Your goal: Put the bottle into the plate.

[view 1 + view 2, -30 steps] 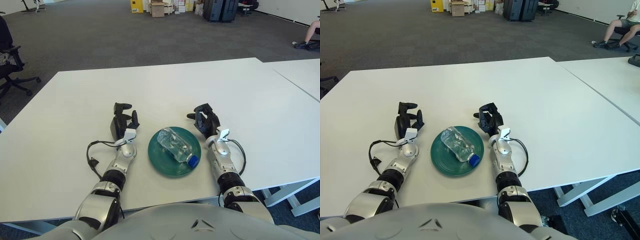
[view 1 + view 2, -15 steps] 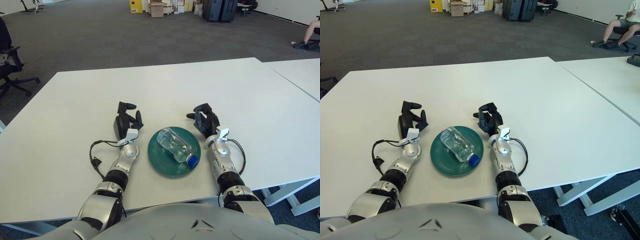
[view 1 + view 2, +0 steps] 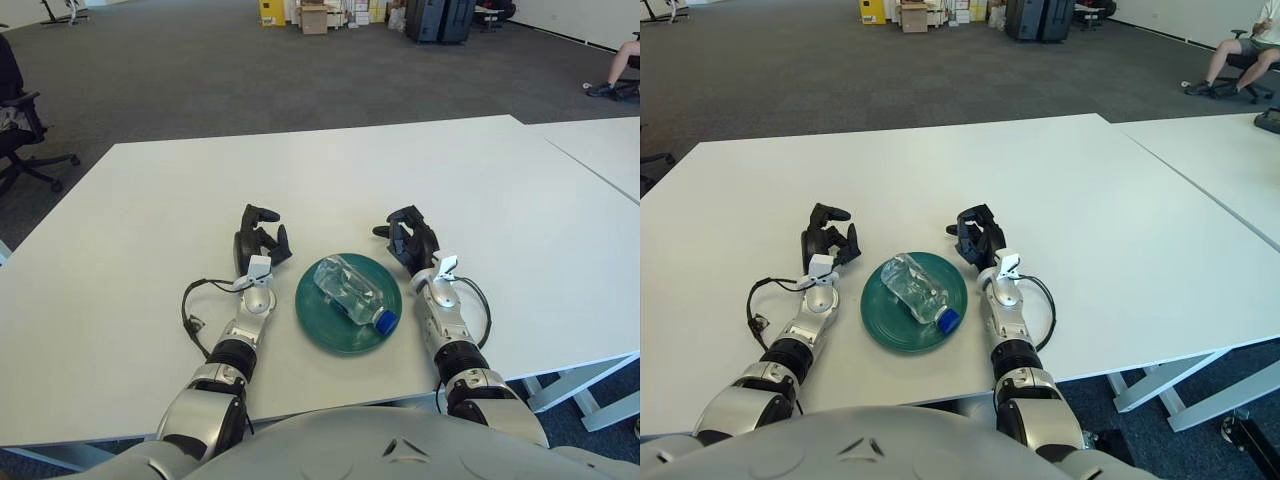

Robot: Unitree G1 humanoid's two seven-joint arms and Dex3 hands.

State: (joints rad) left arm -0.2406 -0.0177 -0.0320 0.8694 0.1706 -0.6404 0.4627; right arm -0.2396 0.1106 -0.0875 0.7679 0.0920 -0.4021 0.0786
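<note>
White worktop (image 3: 330, 170) | left hand (image 3: 258, 238) just left of plate (image 3: 316, 318), fingers loosely spread, empty | clear bottle (image 3: 352, 290) lying on its side inside green plate, blue cap (image 3: 386, 321) toward robot; likely light, smooth, dentable, best gripped mid-body | right hand (image 3: 410, 238) just right of plate, loosely curled, empty | open room all round, near edge close.
</note>
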